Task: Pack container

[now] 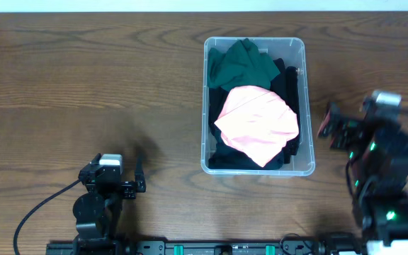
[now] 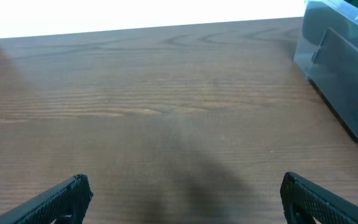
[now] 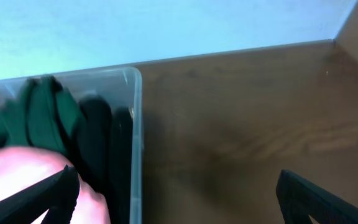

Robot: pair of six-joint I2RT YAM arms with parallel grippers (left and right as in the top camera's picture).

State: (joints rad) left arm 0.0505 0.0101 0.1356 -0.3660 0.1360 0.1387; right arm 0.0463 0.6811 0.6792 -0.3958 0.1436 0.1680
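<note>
The clear plastic container (image 1: pixel 207 106) stands on the wooden table, right of centre. It holds a pink garment (image 1: pixel 256 125) on top, a dark green garment (image 1: pixel 242 64) at the far end and black clothing beneath. My left gripper (image 1: pixel 139 181) is open and empty near the front left, well apart from the container. My right gripper (image 1: pixel 333 127) is open and empty, just right of the container. The right wrist view shows the container's wall (image 3: pixel 135 143), the green garment (image 3: pixel 42 115) and pink garment (image 3: pixel 17 177). The left wrist view shows the container's corner (image 2: pixel 337 59).
Bare wooden table (image 1: pixel 83 85) lies left of the container. The arm bases sit at the front edge, with a black cable (image 1: pixel 37 209) by the left one. In the right wrist view the table (image 3: pixel 241 118) runs to a wall at the back.
</note>
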